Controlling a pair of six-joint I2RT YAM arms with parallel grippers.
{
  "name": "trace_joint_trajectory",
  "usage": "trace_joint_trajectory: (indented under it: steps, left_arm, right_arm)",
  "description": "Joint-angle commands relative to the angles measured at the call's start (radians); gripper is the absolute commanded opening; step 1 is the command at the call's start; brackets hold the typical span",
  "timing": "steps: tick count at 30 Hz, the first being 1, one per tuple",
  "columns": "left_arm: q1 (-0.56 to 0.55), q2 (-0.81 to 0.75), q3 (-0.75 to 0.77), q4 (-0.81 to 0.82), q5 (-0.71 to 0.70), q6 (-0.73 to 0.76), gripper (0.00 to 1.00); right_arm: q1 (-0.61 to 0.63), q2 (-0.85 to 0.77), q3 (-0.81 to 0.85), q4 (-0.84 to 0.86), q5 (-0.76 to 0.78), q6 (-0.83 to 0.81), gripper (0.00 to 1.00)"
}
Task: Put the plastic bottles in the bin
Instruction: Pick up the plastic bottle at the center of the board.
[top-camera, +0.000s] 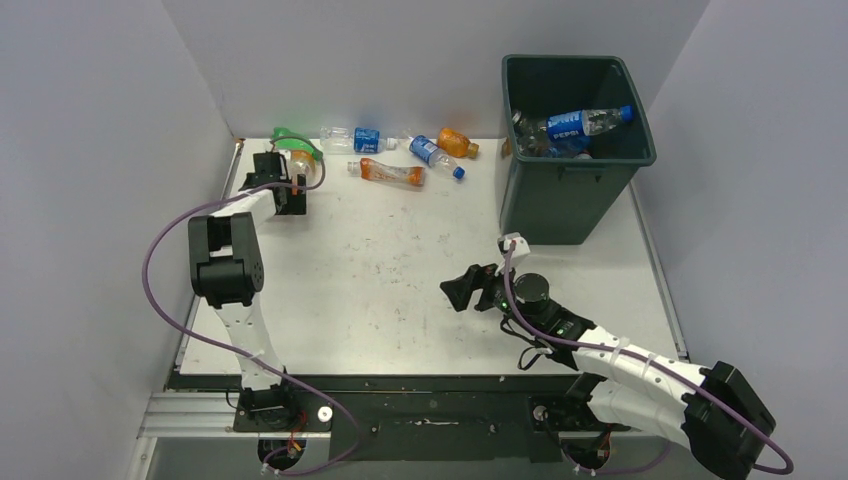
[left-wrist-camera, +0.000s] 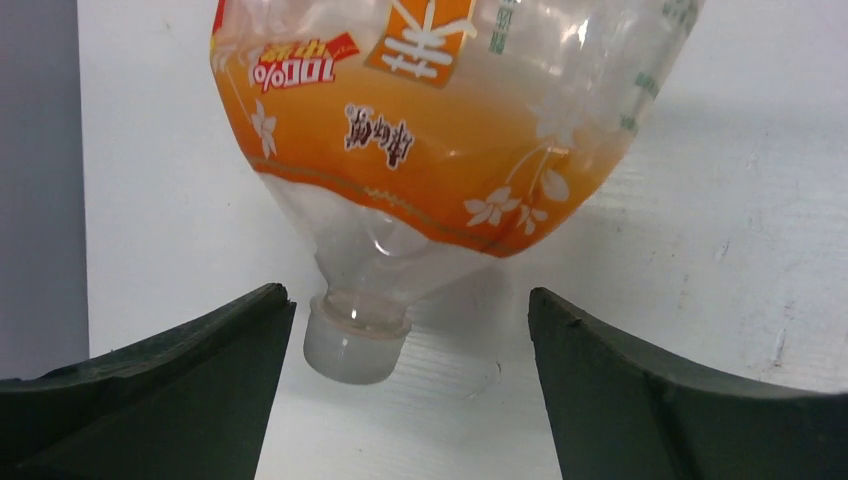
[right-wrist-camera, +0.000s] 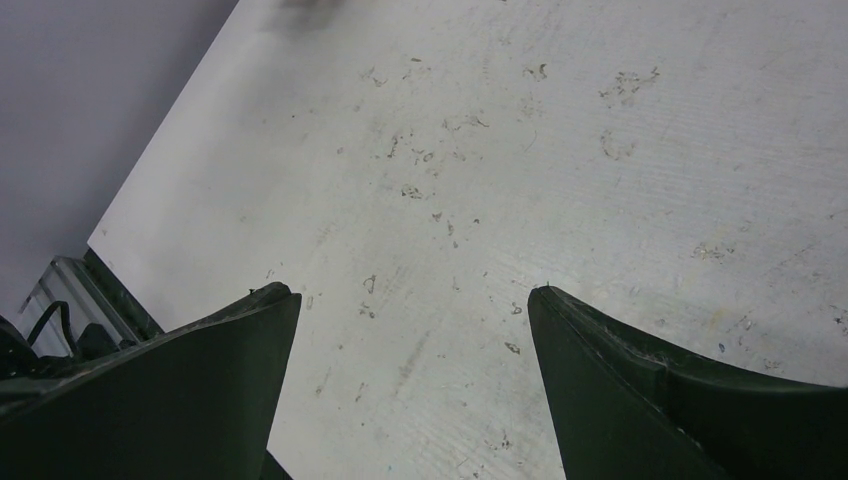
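One bin, six plastic bottles lying outside it, two arms

We see a robot lab cell: scuffed table boxed by bare walls, left arm and right arm bolted on.

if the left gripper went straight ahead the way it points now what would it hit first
Most likely the clear plastic bottle with the orange label. Its whitish cap points back at the left gripper and lies between the open jaws, touching neither. Nothing else shows in that line.
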Motion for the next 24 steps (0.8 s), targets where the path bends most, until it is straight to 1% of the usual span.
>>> trace_joint_trajectory:
  steps: [1,5,7,13,17,21,24]
  left_arm:
    - [0.007,0.036,0.114,-0.045,0.05,0.044,0.84]
    - [0.007,0.062,0.154,-0.078,0.058,0.046,0.73]
    - [0.007,0.063,0.156,-0.08,0.058,0.047,0.69]
    - [0.007,0.048,0.132,-0.071,0.072,0.054,0.63]
    - [0.006,0.051,0.132,-0.088,0.072,0.061,0.55]
    - [0.007,0.043,0.117,-0.087,0.067,0.063,0.52]
    - [0.003,0.046,0.116,-0.096,0.054,0.061,0.47]
  right_arm:
    - [0.003,0.026,0.048,0.034,-0.032,-0.029,0.87]
    - [-0.003,0.028,0.038,0.04,-0.038,-0.023,0.87]
    - [-0.005,0.023,0.034,0.04,-0.035,-0.025,0.87]
    - [-0.01,0.017,0.034,0.037,-0.034,-0.026,0.87]
    - [-0.011,0.002,0.032,0.027,-0.028,-0.028,0.87]
    - [-0.011,-0.024,0.029,0.014,-0.015,-0.031,0.87]
    - [-0.011,-0.036,0.031,0.012,-0.013,-0.031,0.87]
